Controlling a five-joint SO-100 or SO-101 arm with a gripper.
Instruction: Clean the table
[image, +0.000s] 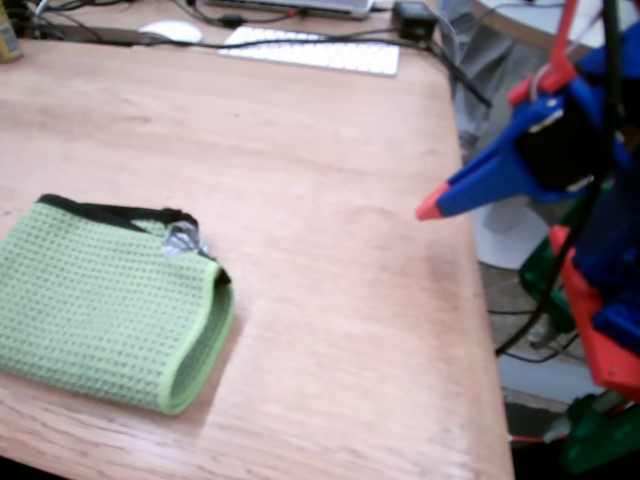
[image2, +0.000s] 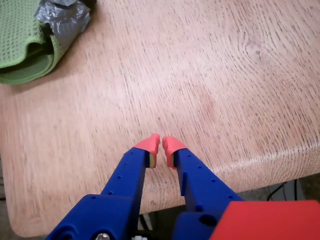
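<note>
The table (image: 330, 170) is a large light reddish-brown wooden top with a rounded near-right corner; its grain fills the wrist view (image2: 210, 75). A folded green waffle cloth (image: 100, 310) lies at the left, and shows at the top left of the wrist view (image2: 22, 55). A crumpled grey wad (image: 183, 240) is tucked at the cloth's upper corner (image2: 62, 20). My blue gripper (image: 432, 206) with red tips hovers over the table's right edge, well away from the cloth. Its fingers (image2: 161, 146) are shut together with nothing between them.
A white keyboard (image: 310, 50), a white mouse (image: 170, 31), a black power adapter (image: 412, 20) and cables lie along the far edge. The arm's red and blue body (image: 600, 250) and a green clamp (image: 600, 435) stand off the table's right side.
</note>
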